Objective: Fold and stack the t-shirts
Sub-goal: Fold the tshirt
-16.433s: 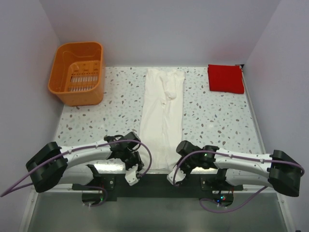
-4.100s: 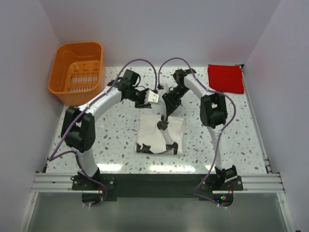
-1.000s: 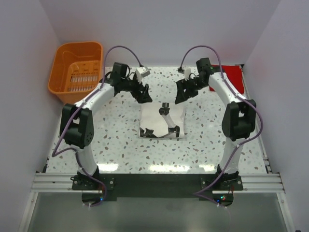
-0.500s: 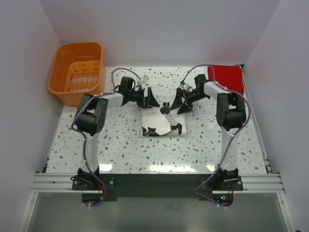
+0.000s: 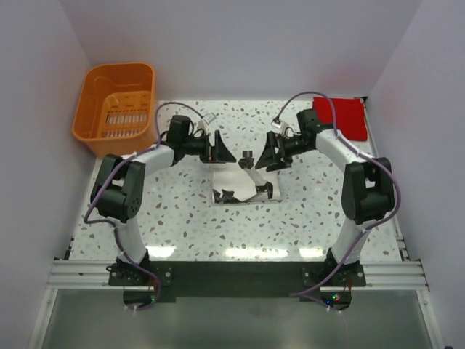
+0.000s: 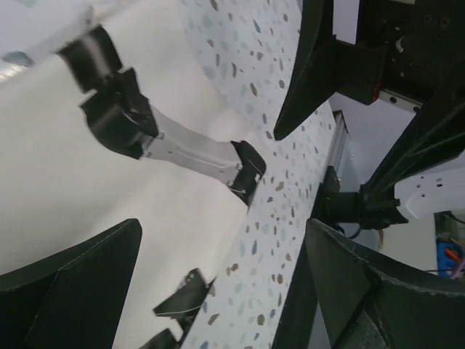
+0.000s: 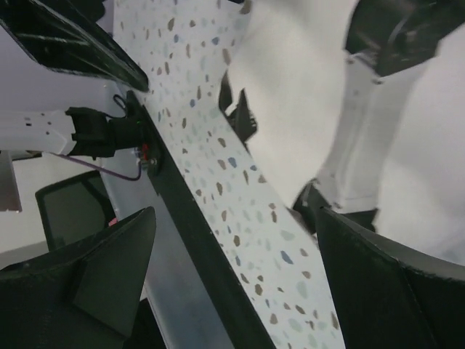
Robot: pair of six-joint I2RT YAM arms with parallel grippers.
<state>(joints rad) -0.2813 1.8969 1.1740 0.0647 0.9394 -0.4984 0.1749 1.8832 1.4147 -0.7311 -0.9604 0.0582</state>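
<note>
Cream-white t-shirt [image 5: 232, 178] folded square; left jaws, right jaws wide open, empty.

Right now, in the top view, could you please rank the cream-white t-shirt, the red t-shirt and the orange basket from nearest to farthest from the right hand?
From the right hand:
1. cream-white t-shirt: folded at table centre, just on the hand's near side.
2. red t-shirt: far right corner.
3. orange basket: far left corner.
</note>
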